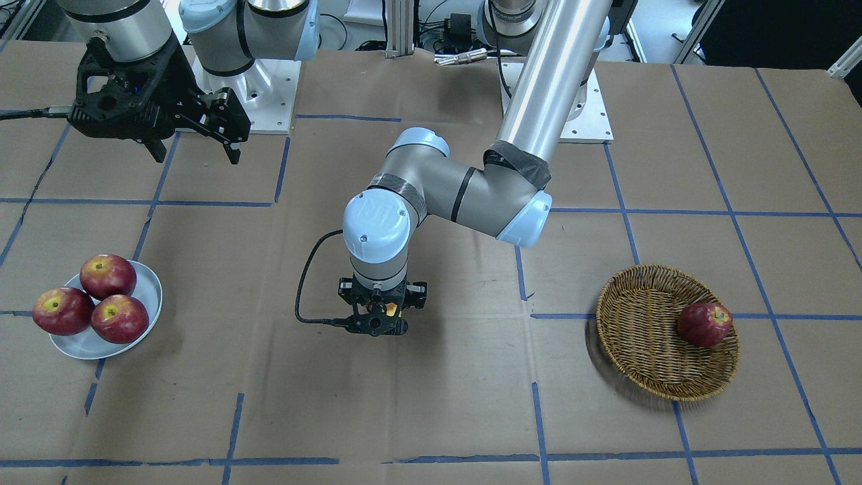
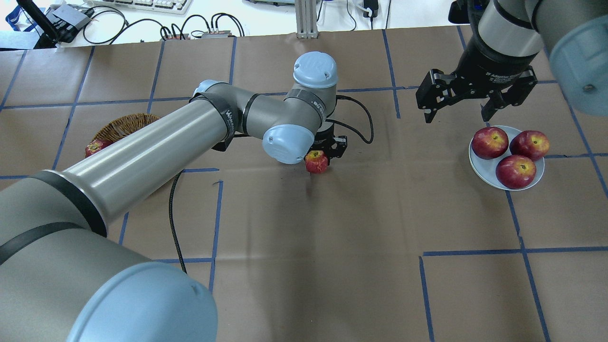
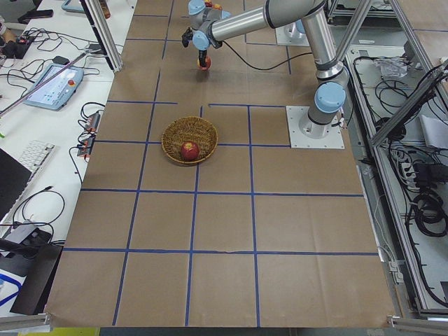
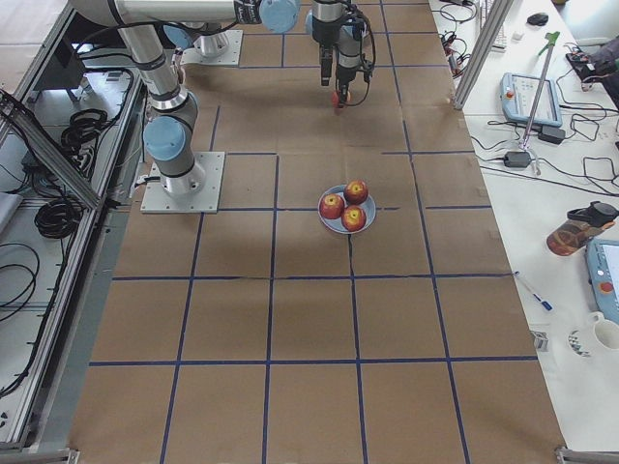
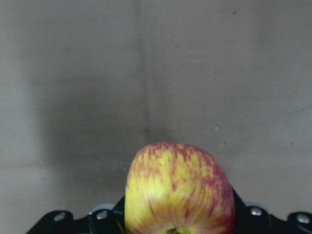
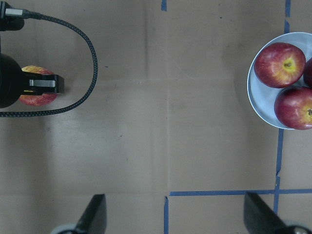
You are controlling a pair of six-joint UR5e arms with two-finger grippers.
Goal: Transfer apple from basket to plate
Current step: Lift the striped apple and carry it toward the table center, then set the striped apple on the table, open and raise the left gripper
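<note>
My left gripper [image 1: 378,322] is shut on the red-and-yellow streaked apple [image 2: 317,161] and holds it over the middle of the table, between basket and plate. The apple fills the bottom of the left wrist view [image 5: 179,192]. The brown wicker basket [image 1: 633,337] holds one dark red apple [image 1: 704,324]. The pale grey-blue plate [image 1: 147,286] holds three dark red apples [image 2: 489,142]. My right gripper [image 2: 457,117] is open and empty, hanging above the table just beside the plate [image 2: 480,165].
Brown paper with blue tape lines covers the table. The left arm's long link [image 2: 156,147] crosses over the basket [image 2: 124,124] in the overhead view. A black cable [image 1: 303,296] loops from the left wrist.
</note>
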